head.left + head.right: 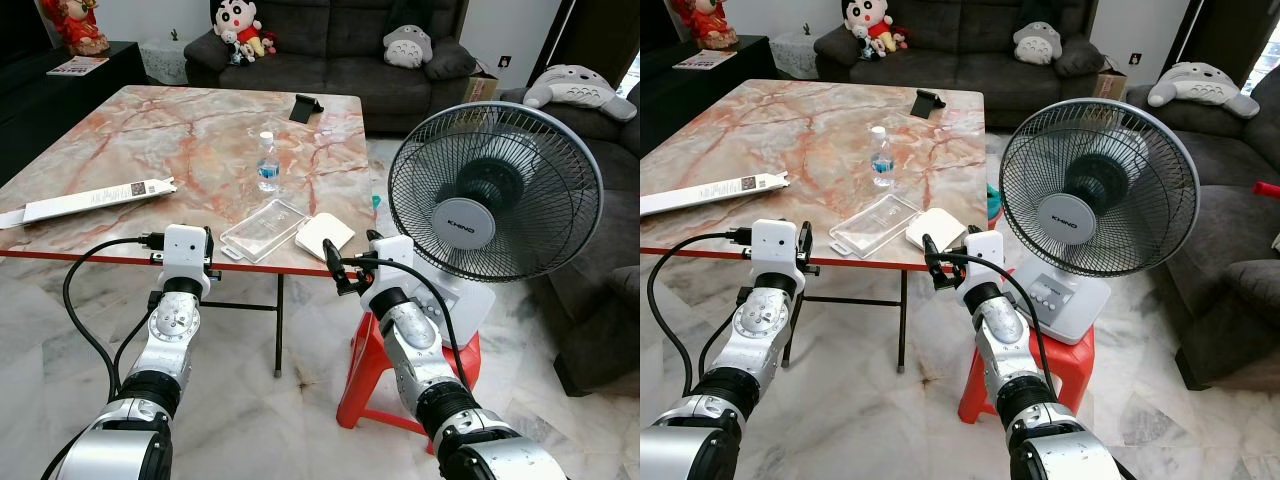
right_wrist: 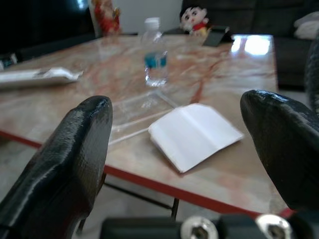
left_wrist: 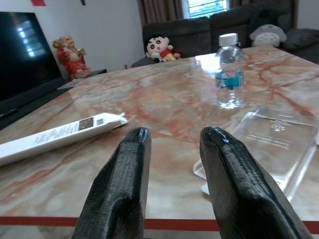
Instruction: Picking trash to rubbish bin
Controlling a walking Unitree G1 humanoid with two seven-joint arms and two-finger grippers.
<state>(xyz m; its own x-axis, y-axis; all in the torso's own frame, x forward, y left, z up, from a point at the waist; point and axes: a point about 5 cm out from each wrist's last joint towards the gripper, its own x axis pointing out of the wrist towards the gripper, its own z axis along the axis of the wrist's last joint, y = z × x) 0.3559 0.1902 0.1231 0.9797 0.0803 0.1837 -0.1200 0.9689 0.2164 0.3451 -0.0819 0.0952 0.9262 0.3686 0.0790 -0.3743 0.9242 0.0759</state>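
On the marble table (image 1: 180, 130) stand a small clear water bottle (image 1: 267, 162) with a blue label, a clear plastic packaging tray (image 1: 262, 231) and a flat white packet (image 1: 325, 236) near the front edge. A long white box (image 1: 95, 200) lies at the left. My left gripper (image 3: 174, 134) hovers at the table's front edge, left of the tray, open by a narrow gap and holding nothing. My right gripper (image 2: 177, 102) is wide open just in front of the white packet (image 2: 194, 134), level with the table edge.
A large black-caged fan (image 1: 495, 190) stands on a red plastic stool (image 1: 365, 370) right beside my right arm. A black phone stand (image 1: 304, 107) sits at the table's far side. Dark sofas with plush toys (image 1: 330, 50) line the back and right.
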